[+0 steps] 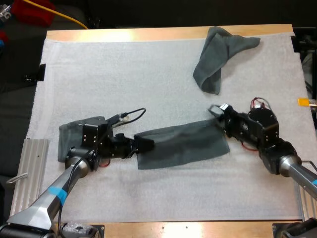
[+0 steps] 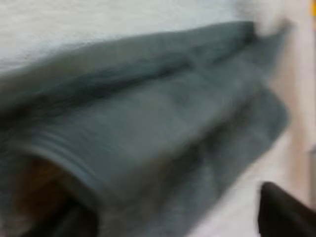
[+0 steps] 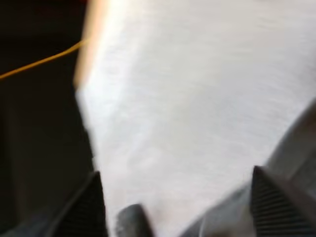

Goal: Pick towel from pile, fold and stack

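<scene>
**Spotter:** Layout, big to small?

**Operator:** The desk [image 1: 168, 33], with a white mat [image 1: 124, 74] over nearly all of it. Mid-mat lies the flat towel [image 1: 183, 146], running crosswise between my arms. The crumpled towel [image 1: 218, 59] is far right, well apart. The folded towel [image 1: 67, 136] is near left, partly under my left arm. A ribbed metal plate [image 1: 29, 168] sits just off the mat's left edge.

**Spotter:** Tools?

**Operator:** The left tool [image 1: 146, 144] is at the flat towel's left end, with cloth close against its camera. Gripping or not, I cannot tell. The right tool [image 1: 216, 110] is at the towel's far-side right corner. Its fingers [image 3: 276, 207] are wide apart with bare mat between them, holding nothing.

**Spotter:** Step in hand?

**Operator:** I judge it to be folding the flat towel. The right tool needs a firm bite on its corner first. Then lift both ends low and level, bring edge to edge squarely, and lay the towel down without dragging.

**Spotter:** Room?

**Operator:** There is broad open mat beyond the towel and less on my near side, so I'd fold away from me. My left arm hangs over the folded towel and could nudge it. The crumpled towel is clear of the fold path.
</scene>
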Controlling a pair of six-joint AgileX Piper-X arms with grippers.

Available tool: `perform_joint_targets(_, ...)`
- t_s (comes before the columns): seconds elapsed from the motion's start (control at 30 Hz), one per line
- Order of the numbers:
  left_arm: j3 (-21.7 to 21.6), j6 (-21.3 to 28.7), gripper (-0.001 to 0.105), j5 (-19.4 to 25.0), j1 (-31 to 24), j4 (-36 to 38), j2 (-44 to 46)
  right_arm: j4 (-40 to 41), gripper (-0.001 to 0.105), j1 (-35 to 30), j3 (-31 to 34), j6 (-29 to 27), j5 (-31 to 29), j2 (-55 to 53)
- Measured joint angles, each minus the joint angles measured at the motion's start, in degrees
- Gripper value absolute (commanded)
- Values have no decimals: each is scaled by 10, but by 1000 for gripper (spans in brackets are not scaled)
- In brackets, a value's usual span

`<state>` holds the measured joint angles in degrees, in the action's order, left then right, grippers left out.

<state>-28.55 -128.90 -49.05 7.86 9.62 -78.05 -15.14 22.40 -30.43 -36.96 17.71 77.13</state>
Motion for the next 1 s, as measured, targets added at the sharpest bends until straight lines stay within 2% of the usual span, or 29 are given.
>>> perform_joint_targets(0.07, -12, -2, 62, -26, 0, 1, 0, -34, 65, 0, 0, -8, 16, 0)
perform_joint_targets(0.3, -52, -26, 62, -101, 0, 1, 0, -57, 63, 0, 0, -23, 70, 0)
perform_joint_targets(0.5, -52, -27, 62, -107, 0, 23, 36, -50, 63, 0, 0, -54, 98, -17)
perform_joint_targets(0.6, -52, -27, 62, -104, 0, 40, 66, -29, 63, 0, 0, -77, 99, -42)
perform_joint_targets(0.73, -52, -26, 62, -79, 0, 76, 119, 41, 63, 0, 0, -127, 99, -80)
perform_joint_targets(1.0, -52, 8, 62, 16, 0, 200, 243, 234, 63, 0, 0, -221, 70, -166)
